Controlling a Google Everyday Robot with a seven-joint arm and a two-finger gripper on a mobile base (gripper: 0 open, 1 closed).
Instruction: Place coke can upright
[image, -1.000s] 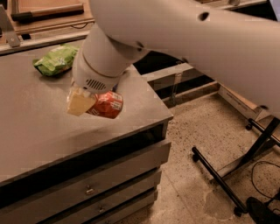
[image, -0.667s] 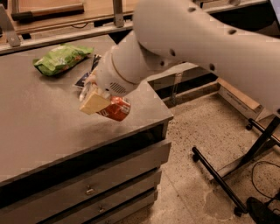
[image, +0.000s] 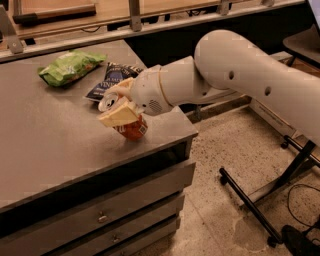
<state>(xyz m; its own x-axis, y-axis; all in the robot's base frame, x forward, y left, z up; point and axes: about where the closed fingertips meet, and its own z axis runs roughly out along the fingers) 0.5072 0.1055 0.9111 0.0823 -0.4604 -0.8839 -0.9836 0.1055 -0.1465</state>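
The coke can (image: 131, 127) is red-orange with a silver top that points up and to the left. It is tilted, with its lower end at or just above the grey table top (image: 45, 130) near the front right corner. My gripper (image: 119, 106) is shut on the can; one cream finger (image: 119, 116) crosses its front and the other lies behind its top rim. The white arm (image: 240, 75) reaches in from the right.
A green chip bag (image: 70, 66) lies at the back of the table. A dark blue chip bag (image: 111, 79) lies just behind the gripper. The table's right edge (image: 192, 131) is close to the can. Drawers sit below. A black stand's legs (image: 260, 200) are on the floor at right.
The arm has swung down and to the right, and now shows from the side. The can has turned from lying sideways to tilted with its top up-left, still in the gripper.
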